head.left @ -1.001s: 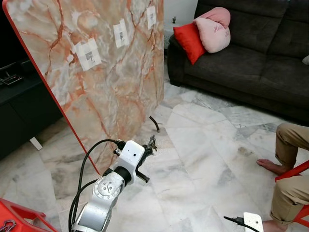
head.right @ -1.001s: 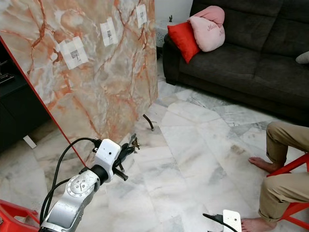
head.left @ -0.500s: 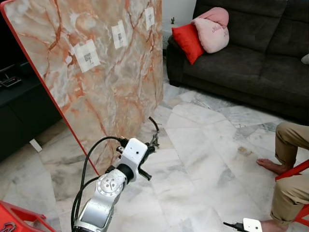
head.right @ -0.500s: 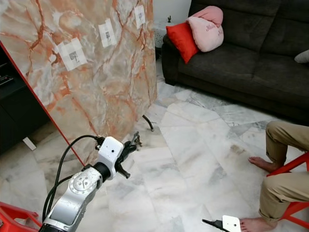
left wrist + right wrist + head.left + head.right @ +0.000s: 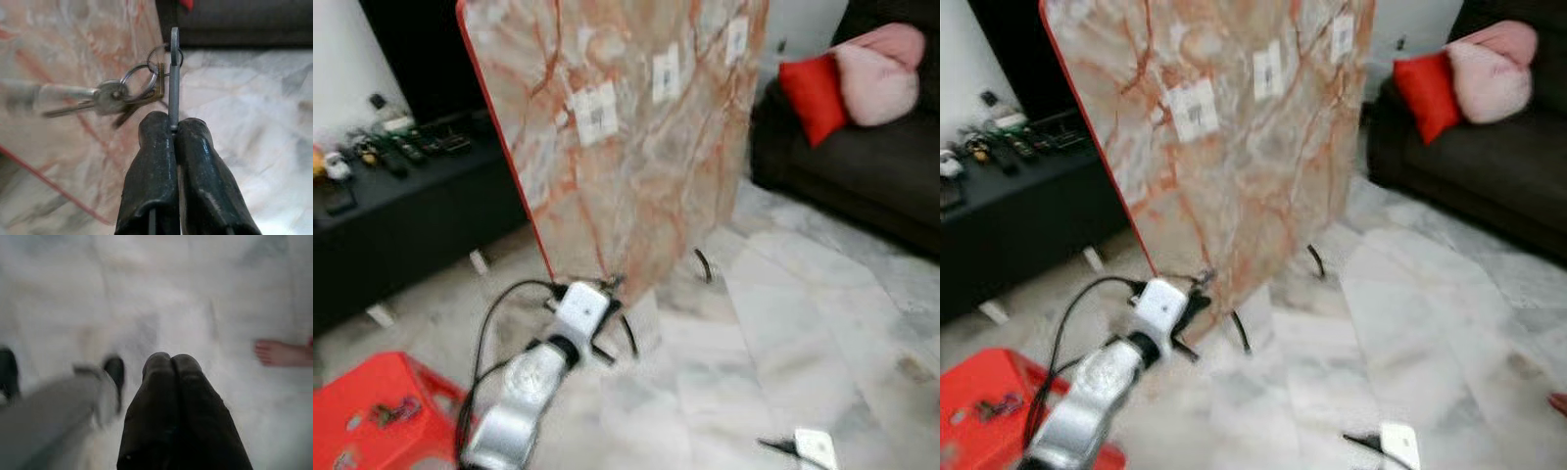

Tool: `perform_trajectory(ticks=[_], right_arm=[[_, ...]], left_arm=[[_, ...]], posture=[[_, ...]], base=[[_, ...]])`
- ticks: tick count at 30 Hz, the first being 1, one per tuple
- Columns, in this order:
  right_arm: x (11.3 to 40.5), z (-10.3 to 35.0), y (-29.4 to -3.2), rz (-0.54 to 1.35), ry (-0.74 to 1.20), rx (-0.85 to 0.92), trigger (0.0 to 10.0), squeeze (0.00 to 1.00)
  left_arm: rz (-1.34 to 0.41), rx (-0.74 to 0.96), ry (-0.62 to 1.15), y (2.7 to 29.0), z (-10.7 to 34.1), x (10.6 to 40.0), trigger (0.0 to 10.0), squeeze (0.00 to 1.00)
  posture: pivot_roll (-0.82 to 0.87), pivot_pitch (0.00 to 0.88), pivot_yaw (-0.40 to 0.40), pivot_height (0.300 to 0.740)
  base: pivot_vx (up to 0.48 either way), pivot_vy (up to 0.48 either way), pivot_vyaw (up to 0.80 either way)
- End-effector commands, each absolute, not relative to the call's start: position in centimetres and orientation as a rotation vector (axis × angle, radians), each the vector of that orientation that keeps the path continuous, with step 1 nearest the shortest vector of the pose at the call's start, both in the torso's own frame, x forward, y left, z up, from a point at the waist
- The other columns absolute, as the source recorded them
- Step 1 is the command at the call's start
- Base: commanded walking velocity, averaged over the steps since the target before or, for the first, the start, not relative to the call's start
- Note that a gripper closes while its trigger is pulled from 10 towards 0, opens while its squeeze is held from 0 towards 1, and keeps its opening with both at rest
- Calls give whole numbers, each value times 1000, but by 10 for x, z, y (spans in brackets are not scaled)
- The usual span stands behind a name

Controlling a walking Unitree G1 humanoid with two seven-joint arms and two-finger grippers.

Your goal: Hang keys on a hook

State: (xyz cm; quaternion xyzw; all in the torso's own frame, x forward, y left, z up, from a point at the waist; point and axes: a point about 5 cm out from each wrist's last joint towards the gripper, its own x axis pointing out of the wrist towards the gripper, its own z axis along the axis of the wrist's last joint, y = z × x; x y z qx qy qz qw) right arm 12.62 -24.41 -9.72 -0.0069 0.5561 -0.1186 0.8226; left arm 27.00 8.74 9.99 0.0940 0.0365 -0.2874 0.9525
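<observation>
1. The left gripper point(image 5: 172, 128) is clamped on a flat grey tag point(image 5: 174, 78) that stands up from between its 2 black fingers point(image 5: 151, 166).
2. The keys point(image 5: 105, 98) hang off that tag by linked rings point(image 5: 142, 81), trailing sideways in the air; they look blurred, and how many there are is hard to tell.
3. In the head views the left arm point(image 5: 524, 387) reaches forward and low, its gripper just beside the bottom edge of the marble board point(image 5: 626, 147), near the board's black foot point(image 5: 628, 338).
4. The board stands tilted on the floor point(image 5: 783, 333), red-edged, with 3 white patches point(image 5: 595, 110) across its upper face; each seems to carry a small dark hook, though the blur hides the detail.
5. The keys are well below those patches, down by the board's lower edge.
6. The right gripper point(image 5: 172, 363) points at the floor with its fingers pressed together on nothing.
7. In the right wrist view a person's bare foot point(image 5: 279, 352) rests on the floor, and a grey blurred part of the robot point(image 5: 54, 416) crosses beside the gripper.
8. A black shelf point(image 5: 411, 211) with small items point(image 5: 372, 157) on top stands left of the board.
9. A dark sofa point(image 5: 862, 166) on the right holds a red cushion point(image 5: 815, 93) and a pink cushion point(image 5: 881, 73), touching each other.
10. A red stool point(image 5: 372, 411) sits at the lower left.
11. A white wrist box point(image 5: 815, 447) of the right arm shows at the bottom edge.
</observation>
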Motion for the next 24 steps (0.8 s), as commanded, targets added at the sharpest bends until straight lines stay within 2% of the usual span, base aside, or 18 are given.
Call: perform_trajectory(ticks=[1, 5, 24], right_arm=[[135, -95, -239, -238, 1161, -8, 10000, 0], [136, -95, -240, -238, 1156, -1, 10000, 0], [137, -94, -242, -270, 1137, 34, 10000, 0]], left_arm=[[-583, 194, 52, 94, 104, 269, 10000, 0], [-585, 197, 46, 93, 104, 269, 10000, 0], [-649, 175, 9, 85, 111, 264, 10000, 0]], posture=[[-5, 0, -42, 740], [-7, 0, -43, 740], [-5, 0, -45, 740]], base=[[0, 0, 694], [0, 0, 634], [0, 0, 0]])
